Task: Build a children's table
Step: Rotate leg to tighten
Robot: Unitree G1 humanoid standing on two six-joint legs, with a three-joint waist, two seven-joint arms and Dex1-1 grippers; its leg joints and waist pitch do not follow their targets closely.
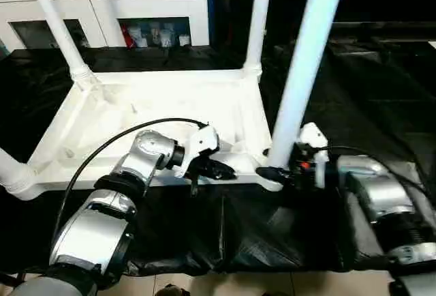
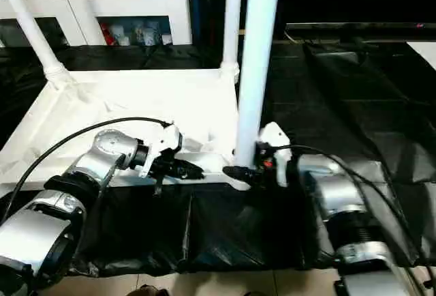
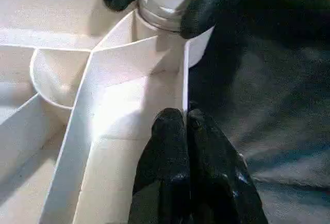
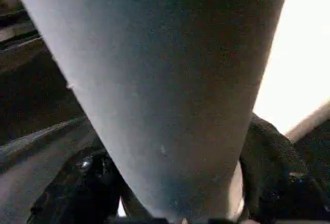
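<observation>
Starting at my right gripper, I see its two black fingers set around the base of the near right leg, one on each side of the tube just where it enters the corner socket, closed on it. My left gripper sits just beside it along the near rim of the tabletop, its two fingers pressed together with their tips against the thin edge wall. The tabletop lies upside down on the black-covered surface, ribbed underside facing up. I count four legs standing in its corners: the one I hold, a second at the far right corner, a third at the far left corner leaning outward, and a fourth at the near left corner, of which I can see little more than the stub at the picture's edge. Beyond the surface stands one white cabinet with glass doors, small items behind the glass and a dark clump on top.
</observation>
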